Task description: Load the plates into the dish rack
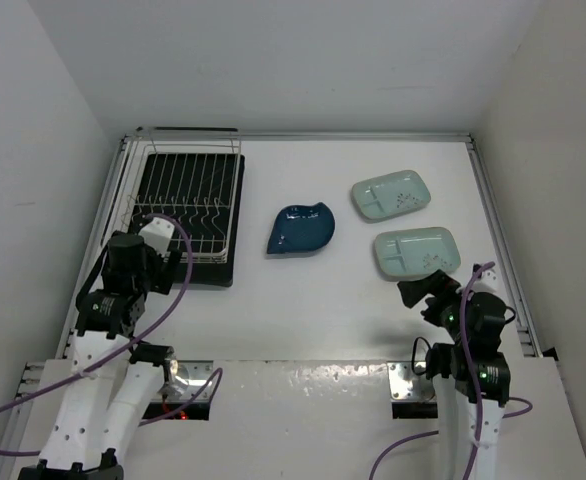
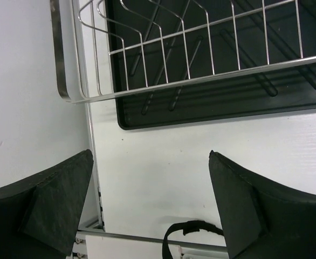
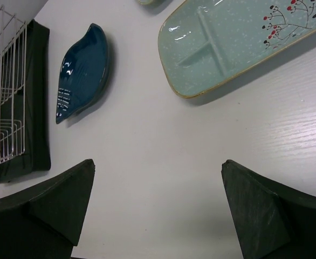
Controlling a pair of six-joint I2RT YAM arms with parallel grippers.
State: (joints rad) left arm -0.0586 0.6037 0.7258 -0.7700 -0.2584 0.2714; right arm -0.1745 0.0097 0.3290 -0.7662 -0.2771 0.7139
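The job has not really begun; no plate is in the dish rack [image 1: 188,200] yet, and its wire slots hold nothing. Seen from above, with the arms at 6 o'clock, the rack sits on its black drip tray [image 1: 223,272] at about 10 o'clock on the table [image 1: 323,320]; the dark blue plate [image 1: 299,229], shaped like a leaf, lies flat near the middle, at 3 o'clock from the rack and apart from it; the two pale green plates lie flat at about 2 o'clock, the far green plate [image 1: 391,195] behind and the near green plate [image 1: 416,251] in front, close together but not touching. All three plates are left to load.

The left gripper [image 2: 151,159] hangs over bare table just at the 6 o'clock edge of the rack; its jaws are wide apart and hold nothing. The right gripper [image 3: 159,164] hangs just at 6 o'clock from the near green plate; its jaws are wide apart too, with nothing between them; it looks like the best placed one to start, with that plate.

The table is white, flat and smooth; a thin metal rail [image 1: 353,135] runs along its edges; plain white walls [image 1: 273,60] stand around it on three sides; nothing else lies on it.
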